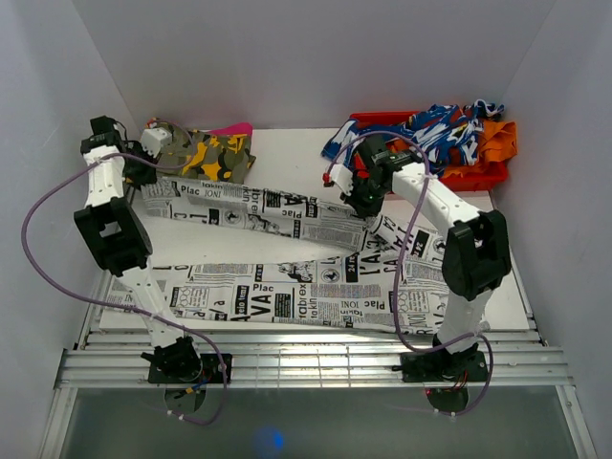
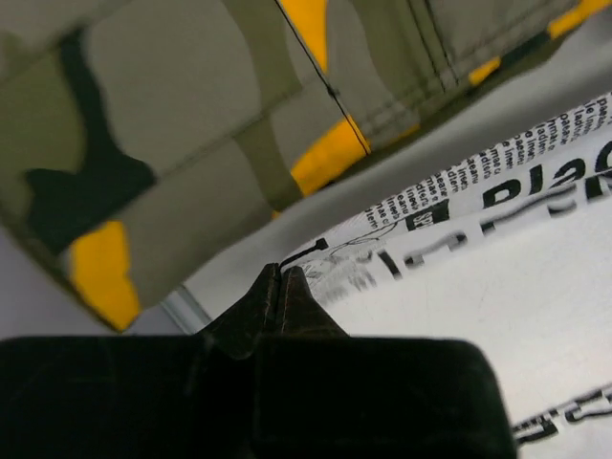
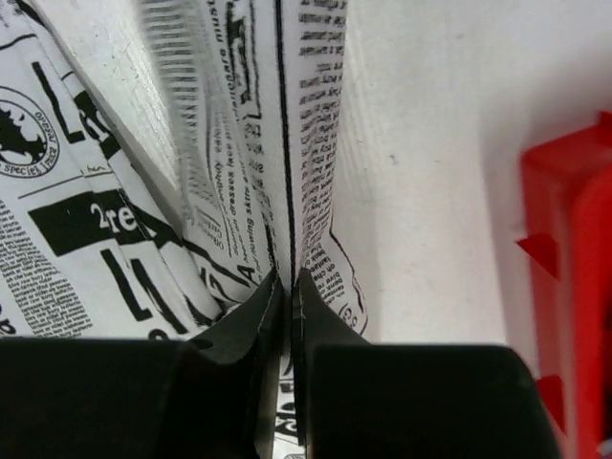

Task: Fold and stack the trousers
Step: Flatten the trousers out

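The trousers (image 1: 277, 296), white with black newspaper print, lie spread over the table. One leg runs along the front and the other slants toward the back left. My left gripper (image 1: 143, 180) is at the far-left end of the slanted leg. In the left wrist view my left gripper (image 2: 279, 271) is shut, with the hem corner of the trousers (image 2: 497, 249) running into its tips. My right gripper (image 1: 363, 206) is at the right end of that leg. In the right wrist view my right gripper (image 3: 287, 277) is shut on a raised fold of the trousers (image 3: 239, 143).
A yellow-green camouflage garment (image 1: 215, 153) lies folded at the back left, just beyond my left gripper, and fills the upper left wrist view (image 2: 172, 124). A red tray (image 1: 478, 177) at the back right holds a blue-and-white garment (image 1: 440, 129) and orange cloth (image 1: 497, 139). The red tray's edge (image 3: 564, 239) lies right of my right gripper.
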Controlling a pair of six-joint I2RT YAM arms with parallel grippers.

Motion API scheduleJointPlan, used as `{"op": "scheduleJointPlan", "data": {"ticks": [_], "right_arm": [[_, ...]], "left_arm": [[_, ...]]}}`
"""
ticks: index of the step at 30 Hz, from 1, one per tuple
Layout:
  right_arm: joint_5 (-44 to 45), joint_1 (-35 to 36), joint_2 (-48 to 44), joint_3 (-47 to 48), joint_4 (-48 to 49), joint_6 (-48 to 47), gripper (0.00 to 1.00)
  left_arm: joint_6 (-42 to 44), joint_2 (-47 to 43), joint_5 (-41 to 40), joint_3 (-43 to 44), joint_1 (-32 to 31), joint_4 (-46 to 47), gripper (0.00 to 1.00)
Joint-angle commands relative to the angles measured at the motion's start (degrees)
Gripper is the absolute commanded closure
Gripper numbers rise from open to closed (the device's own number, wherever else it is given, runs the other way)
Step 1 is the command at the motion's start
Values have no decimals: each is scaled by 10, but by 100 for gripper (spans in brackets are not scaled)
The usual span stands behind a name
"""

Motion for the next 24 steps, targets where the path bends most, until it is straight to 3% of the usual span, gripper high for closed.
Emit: {"op": "scheduleJointPlan", "data": {"ticks": [1, 3, 7, 11, 12, 14, 17, 20, 21, 23, 24], "right_arm": [[-16, -8, -91, -6, -16, -38, 92], [-27, -4, -136, -59, -3, -53, 92], [-17, 31, -180, -170, 26, -82, 92], [2, 86, -176, -271, 69, -82, 90], [7, 95, -170, -287, 79, -81, 86], [15, 120, -141, -308, 91, -72, 69], [4, 127, -99, -285, 73, -52, 57], [-3, 127, -95, -264, 49, -51, 46], [-5, 127, -97, -258, 41, -53, 43], [-7, 127, -106, -239, 24, -54, 26], [-6, 126, -113, -232, 11, -51, 20]], "left_arm": [[-15, -126, 47, -53, 15, 83, 100], [-5, -184, 80, -132, 33, 162, 100], [78, -335, 102, -412, 72, 255, 100], [165, -382, 76, -587, 93, 290, 100], [182, -383, 66, -614, 94, 296, 100], [183, -382, 30, -672, 93, 332, 100], [170, -369, -1, -685, 94, 340, 97], [181, -364, 3, -661, 101, 286, 93], [186, -364, 5, -639, 102, 269, 88], [190, -368, 9, -604, 103, 203, 83], [187, -375, 30, -582, 105, 178, 71]]}}
